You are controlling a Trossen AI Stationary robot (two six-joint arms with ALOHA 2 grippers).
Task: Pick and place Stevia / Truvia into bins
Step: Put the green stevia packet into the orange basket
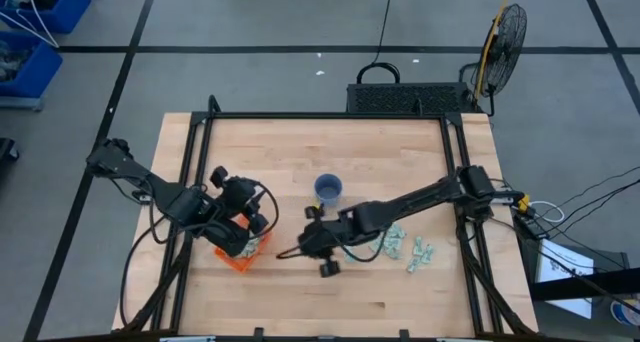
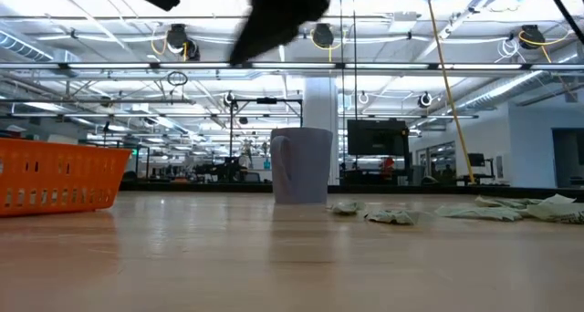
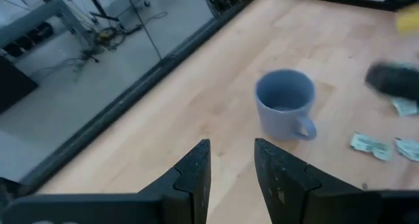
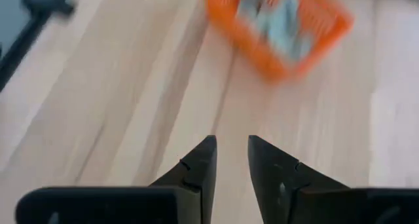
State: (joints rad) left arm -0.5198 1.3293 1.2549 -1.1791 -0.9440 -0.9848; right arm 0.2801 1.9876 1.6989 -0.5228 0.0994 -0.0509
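Pale green and white packets (image 1: 408, 249) lie scattered flat on the table right of centre; they also show in the low view (image 2: 392, 215) and the left wrist view (image 3: 370, 145). The orange bin (image 1: 243, 250) stands near the table's left side with several packets inside it (image 4: 278, 21). My right gripper (image 1: 284, 253) hangs above the table between the bin and the scattered packets, pointing toward the bin, open with nothing between its fingers (image 4: 230, 162). My left gripper (image 1: 262, 218) hovers over the bin's far side, open and empty (image 3: 232, 162), facing the mug.
A blue-grey mug (image 1: 328, 189) stands upright at the table's middle, far of both grippers, its handle (image 3: 305, 128) toward the near edge. Black frame rails (image 1: 190, 152) run along the table's left, right and far sides. Bare wood lies along the near edge.
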